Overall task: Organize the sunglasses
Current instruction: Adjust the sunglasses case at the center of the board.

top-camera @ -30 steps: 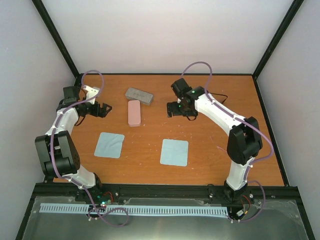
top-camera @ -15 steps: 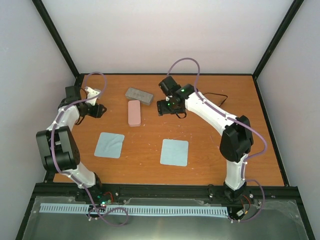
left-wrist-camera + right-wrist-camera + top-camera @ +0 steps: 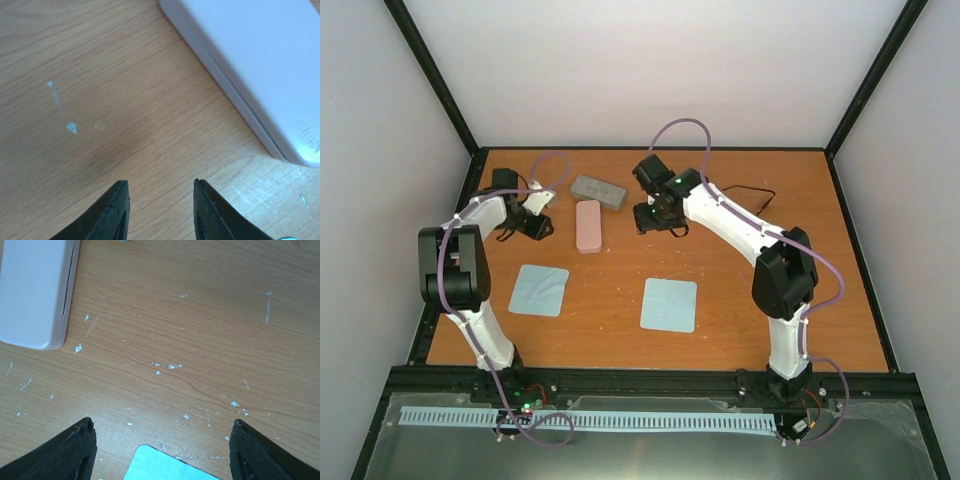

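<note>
The sunglasses are partly in view behind my right arm. A pink oblong case (image 3: 588,226) lies on the wooden table (image 3: 740,300), with a grey oblong case (image 3: 598,190) just behind it. My left gripper (image 3: 542,228) sits low just left of the pink case. In the left wrist view the gripper (image 3: 159,182) is open with only bare wood between its fingers, and the pink case (image 3: 250,65) fills the upper right. My right gripper (image 3: 645,218) hovers right of the pink case. It stands wide open (image 3: 162,422) over bare wood, with the case (image 3: 35,290) at the upper left.
Two light-blue square cloths lie nearer the front, one on the left (image 3: 539,290) and one at the middle (image 3: 669,304). A corner of a cloth (image 3: 170,465) shows at the bottom of the right wrist view. The black sunglasses lie behind the right arm.
My left arm has swung right, bringing its gripper close to the pink case, and its jaws have narrowed. My right gripper has moved left toward the cases.
</note>
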